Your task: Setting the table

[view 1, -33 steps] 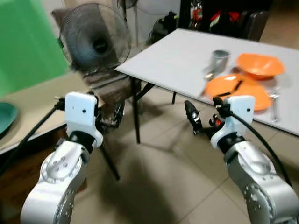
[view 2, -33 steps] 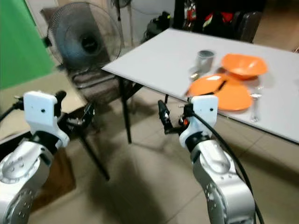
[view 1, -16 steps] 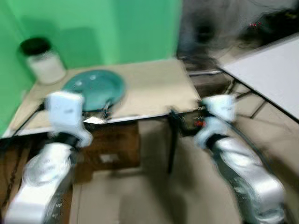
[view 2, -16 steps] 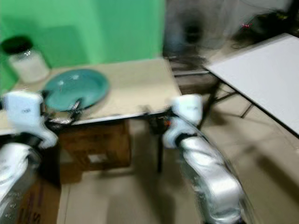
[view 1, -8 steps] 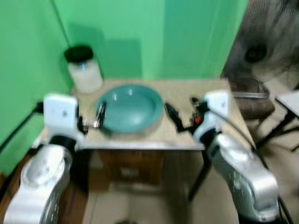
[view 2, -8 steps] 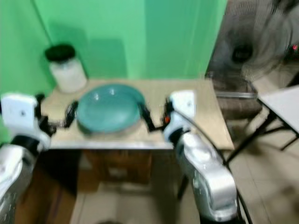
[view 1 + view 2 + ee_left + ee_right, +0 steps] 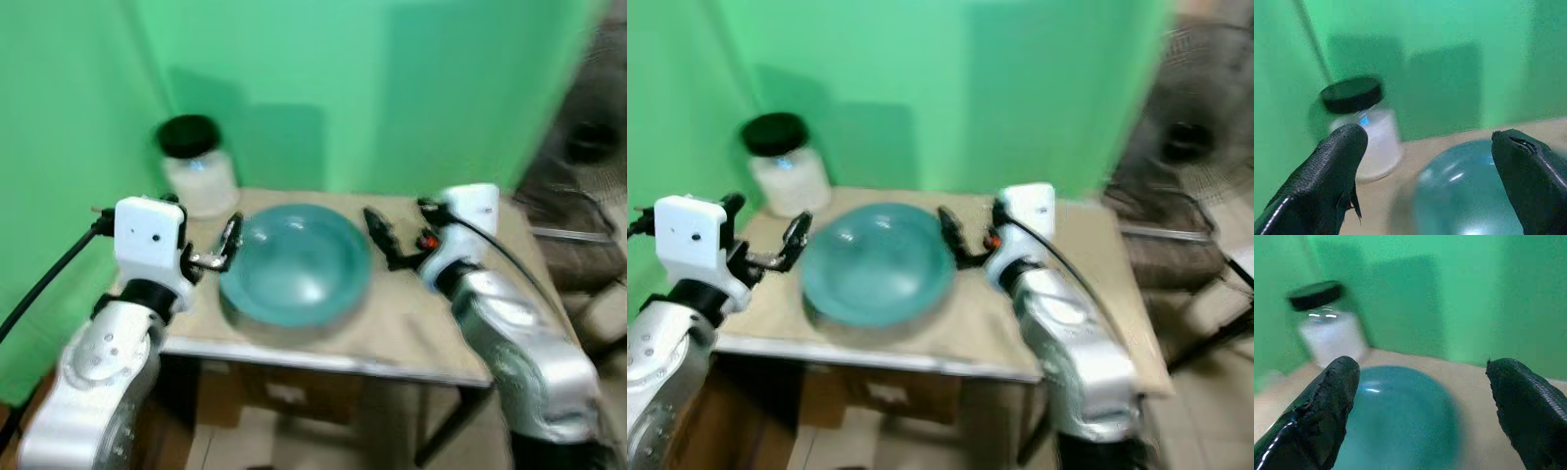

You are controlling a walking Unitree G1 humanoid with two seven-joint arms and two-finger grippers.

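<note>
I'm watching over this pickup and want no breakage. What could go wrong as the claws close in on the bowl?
1. The round teal bowl looks glossy and wide; with the left claw and right claw open at opposite rims, it may slip.
2. The black-lidded white jar stands near the left claw and could be knocked.
3. The views are blurred, so aim may be off.

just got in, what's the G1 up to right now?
It stands at a small beige table against a green wall, with a teal bowl in front of it. The left gripper and right gripper are both open, one at each side of the bowl, not gripping it. A jar with a black lid stands behind the bowl. The picture is a bit blurred.
</note>
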